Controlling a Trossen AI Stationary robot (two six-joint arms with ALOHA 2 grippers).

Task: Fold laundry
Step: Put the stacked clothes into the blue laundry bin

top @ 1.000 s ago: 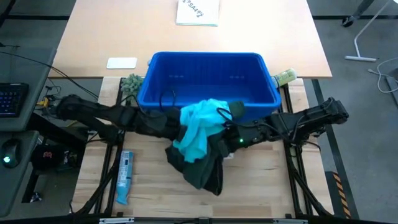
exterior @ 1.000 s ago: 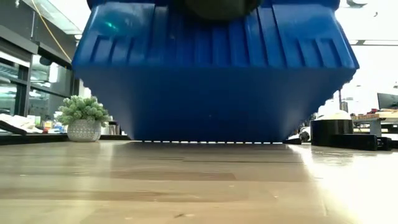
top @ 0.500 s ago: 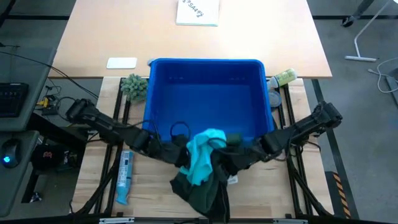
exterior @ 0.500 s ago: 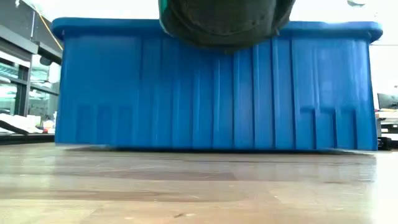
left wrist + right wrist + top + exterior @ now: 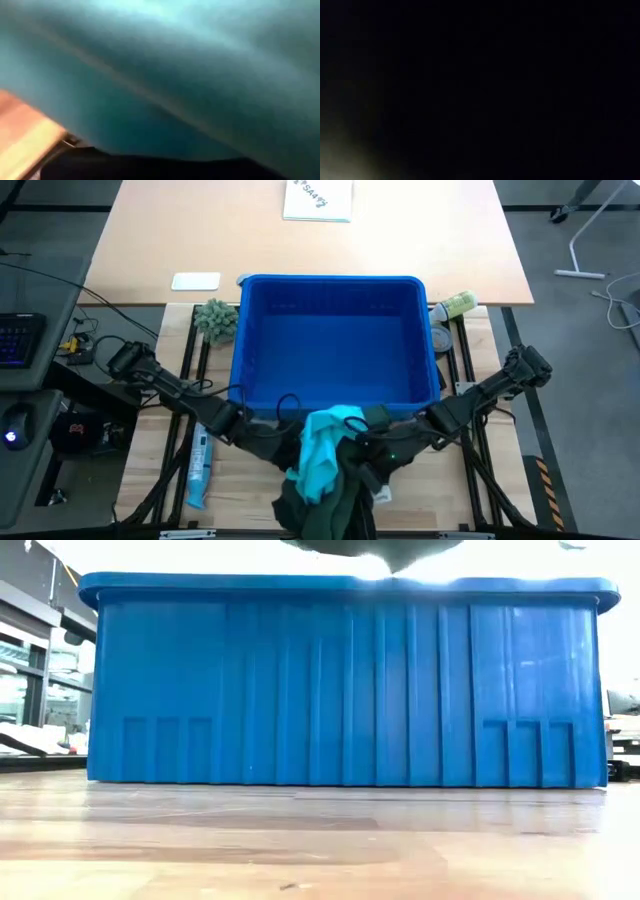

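Both dark arms met just in front of the empty blue plastic bin, left gripper and right gripper clamped, apparently on the bundle of turquoise shirt and dark green garments overhanging the wooden table edge. Best lowered gently onto bare wood, clear of the bin wall.

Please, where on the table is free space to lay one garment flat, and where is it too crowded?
Free: the pale tabletop beyond the blue bin, between the white paper and the bin's far rim. Crowded: the wooden strip in front of the bin, where both arms meet at the turquoise shirt and the dark green garments.
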